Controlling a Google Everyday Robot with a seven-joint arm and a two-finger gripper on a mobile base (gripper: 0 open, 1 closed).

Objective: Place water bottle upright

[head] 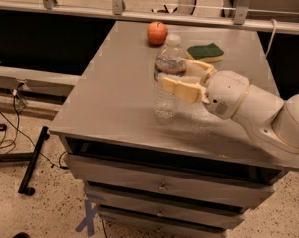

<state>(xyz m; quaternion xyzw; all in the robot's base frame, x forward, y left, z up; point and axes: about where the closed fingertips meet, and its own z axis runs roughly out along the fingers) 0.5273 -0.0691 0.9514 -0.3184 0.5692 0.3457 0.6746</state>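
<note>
claw (173,76) clasping water bottle (168,103), mid-worktop (115,83) | its far fingertip (190,65) hidden behind water bottle | arm (268,113) behind claw cut by right edge | label (170,66) unreadable

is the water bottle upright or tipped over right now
Upright: the water bottle stands with its white cap on top and its base on the table, while the gripper is shut around its middle.

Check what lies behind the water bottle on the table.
Behind the water bottle, a red apple and a green sponge lie on the table. The tool clamps the bottle's middle; the bottle covers its far fingertip.
</note>
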